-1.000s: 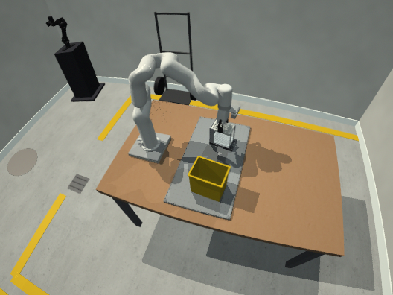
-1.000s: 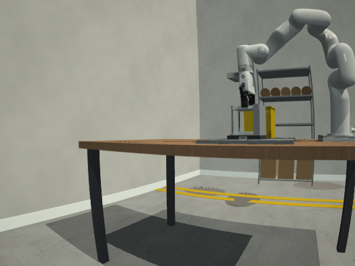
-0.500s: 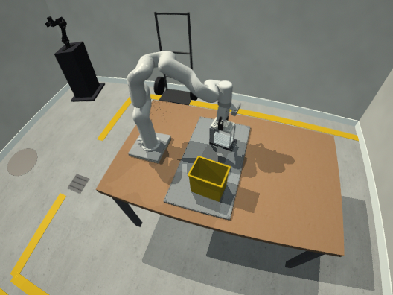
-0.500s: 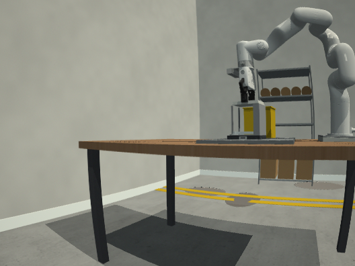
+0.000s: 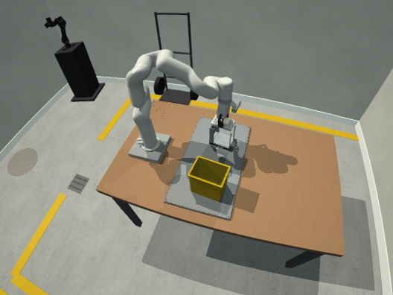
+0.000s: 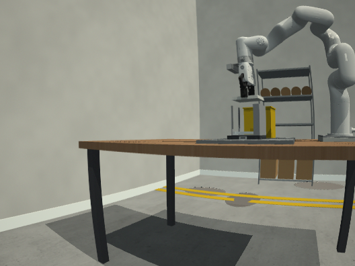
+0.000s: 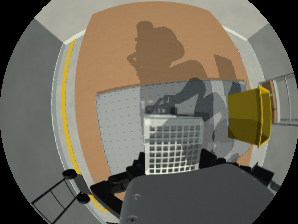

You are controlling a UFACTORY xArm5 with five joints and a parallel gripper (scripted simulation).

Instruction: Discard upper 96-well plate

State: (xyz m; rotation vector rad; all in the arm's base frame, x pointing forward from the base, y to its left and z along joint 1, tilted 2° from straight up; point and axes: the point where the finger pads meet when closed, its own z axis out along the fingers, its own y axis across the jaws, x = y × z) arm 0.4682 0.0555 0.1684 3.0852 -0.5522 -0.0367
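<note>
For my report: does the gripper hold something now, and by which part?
Yes. The gripper is shut on the upper 96-well plate, gripping it from above; the exact contact points are hidden.

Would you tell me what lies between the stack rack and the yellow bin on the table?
Nothing stands between the rack and the bin: the top view shows only a bare stretch of the grey mat, in shadow.

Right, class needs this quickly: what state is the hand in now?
Hand: closed on the upper 96-well plate, above rack K1.
</note>
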